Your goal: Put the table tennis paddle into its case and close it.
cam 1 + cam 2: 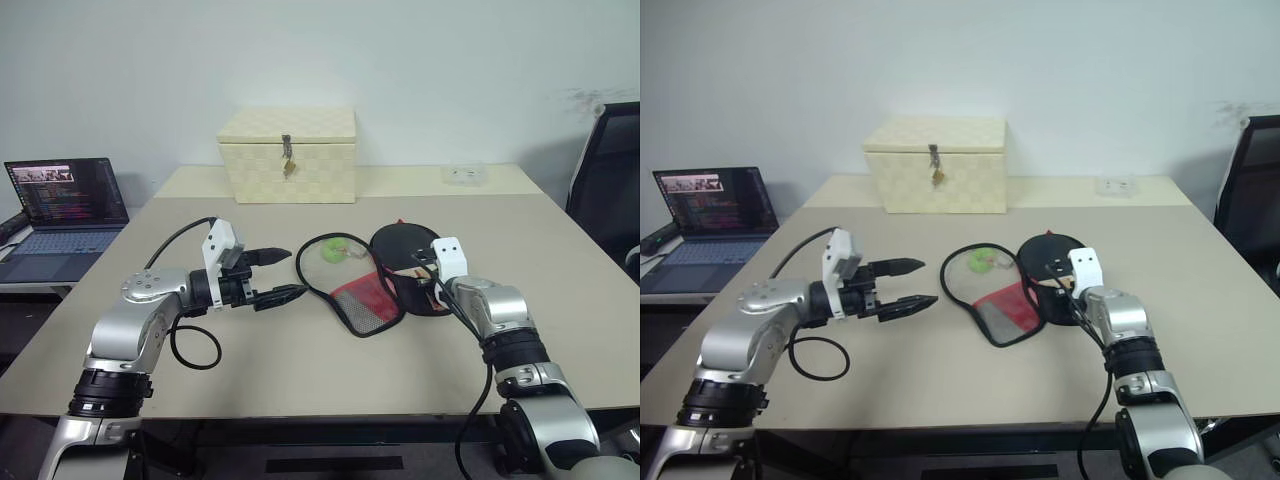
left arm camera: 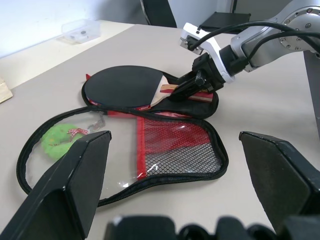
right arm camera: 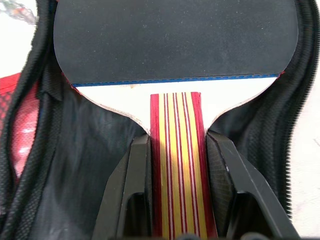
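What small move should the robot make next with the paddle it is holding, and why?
Probably open the right hand and draw it back. It grips the striped wooden handle of the black-faced table tennis paddle, which already lies inside the unzipped black-and-red fabric case. The open left hand hovers beside the case's mesh flap.

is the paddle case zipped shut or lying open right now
Open. The case lies spread flat on the table, its mesh flap folded out, zipper edge undone all round. The paddle rests on the other half, its handle gripped by the right tool.

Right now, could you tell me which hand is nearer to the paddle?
Right. The right hand grips the paddle by its handle, over the open case; the left hand hovers open beside the case, apart.
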`<action>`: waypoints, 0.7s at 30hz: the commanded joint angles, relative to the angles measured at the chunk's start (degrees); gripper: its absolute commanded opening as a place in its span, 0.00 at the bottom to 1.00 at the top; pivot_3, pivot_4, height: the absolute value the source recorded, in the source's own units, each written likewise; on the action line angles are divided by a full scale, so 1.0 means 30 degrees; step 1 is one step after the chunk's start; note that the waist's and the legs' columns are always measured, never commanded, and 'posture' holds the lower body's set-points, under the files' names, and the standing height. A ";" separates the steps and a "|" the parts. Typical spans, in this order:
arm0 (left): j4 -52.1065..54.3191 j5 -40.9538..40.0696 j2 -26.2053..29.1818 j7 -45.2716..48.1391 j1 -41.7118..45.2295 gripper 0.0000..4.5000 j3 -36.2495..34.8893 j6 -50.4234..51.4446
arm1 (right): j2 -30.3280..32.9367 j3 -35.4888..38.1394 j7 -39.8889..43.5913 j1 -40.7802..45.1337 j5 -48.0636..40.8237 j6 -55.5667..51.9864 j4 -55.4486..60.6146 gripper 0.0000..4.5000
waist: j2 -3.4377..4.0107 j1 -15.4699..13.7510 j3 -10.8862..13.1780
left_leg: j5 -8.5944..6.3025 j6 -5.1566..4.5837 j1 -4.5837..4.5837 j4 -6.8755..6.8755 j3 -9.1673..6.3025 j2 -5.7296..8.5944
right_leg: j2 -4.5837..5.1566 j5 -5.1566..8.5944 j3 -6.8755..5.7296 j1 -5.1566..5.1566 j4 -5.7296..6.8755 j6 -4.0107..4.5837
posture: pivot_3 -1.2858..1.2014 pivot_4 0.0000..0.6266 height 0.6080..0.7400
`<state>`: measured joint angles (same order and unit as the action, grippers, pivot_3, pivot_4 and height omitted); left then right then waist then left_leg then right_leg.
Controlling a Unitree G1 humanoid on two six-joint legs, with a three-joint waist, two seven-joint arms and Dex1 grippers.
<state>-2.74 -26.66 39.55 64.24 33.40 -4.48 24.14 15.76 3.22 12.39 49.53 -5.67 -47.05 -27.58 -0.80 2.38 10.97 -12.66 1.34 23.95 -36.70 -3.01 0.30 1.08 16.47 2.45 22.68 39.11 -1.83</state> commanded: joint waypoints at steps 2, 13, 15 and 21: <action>0.0082 -0.0040 -0.0061 -0.0062 0.0355 1.00 -0.0195 -0.0470 | 0.0374 0.0286 0.0064 0.0213 -0.0065 -0.0090 0.0557 0.24 | 0.0000 -0.0002 0.0000 | 0.0000 0.0000 0.0000 0.0000 0.0000 -0.0001 | 0.0000 0.0000 -0.0001 0.0000 0.0000 0.0000 | 0.52 0.24 1.00; 0.0051 0.0234 -0.0393 -0.0314 0.0164 1.00 0.0054 -0.0569 | 0.0555 0.0159 0.2458 -0.0764 -0.2133 -0.2215 0.5426 1.00 | -0.0001 -0.0013 0.0000 | 0.0000 0.0000 0.0000 -0.0006 -0.0004 -0.0003 | 0.0000 0.0000 -0.0002 -0.0002 0.0006 -0.0001 | 0.52 0.24 1.00; 0.0070 0.0316 -0.0348 -0.0430 -0.0091 1.00 0.0049 -0.0501 | 0.1413 0.0050 0.3824 -0.1544 -0.3109 -0.3143 0.8262 1.00 | -0.0001 -0.0026 -0.0001 | -0.0001 -0.0001 0.0009 -0.0004 -0.0012 -0.0002 | 0.0001 0.0000 -0.0008 -0.0001 -0.0004 -0.0001 | 0.52 0.24 1.00; -0.2133 0.2443 -0.0139 -0.1658 -0.0569 0.96 0.0721 -0.1257 | 0.4162 0.1154 0.5968 -0.3219 -0.5434 -0.5055 1.3070 1.00 | -0.0003 -0.0172 -0.0002 | -0.0002 -0.0002 -0.0005 -0.0022 -0.0030 -0.0005 | 0.0005 0.0001 -0.0022 -0.0026 -0.0006 -0.0002 | 0.52 0.24 1.00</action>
<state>-7.87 -21.30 38.54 60.56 31.39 -2.53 22.02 27.06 4.80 28.84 40.05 -19.75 -61.24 7.89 -0.81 1.86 10.97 -12.66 1.33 23.90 -36.77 -3.11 0.29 1.09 16.47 2.37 22.56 39.10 -1.84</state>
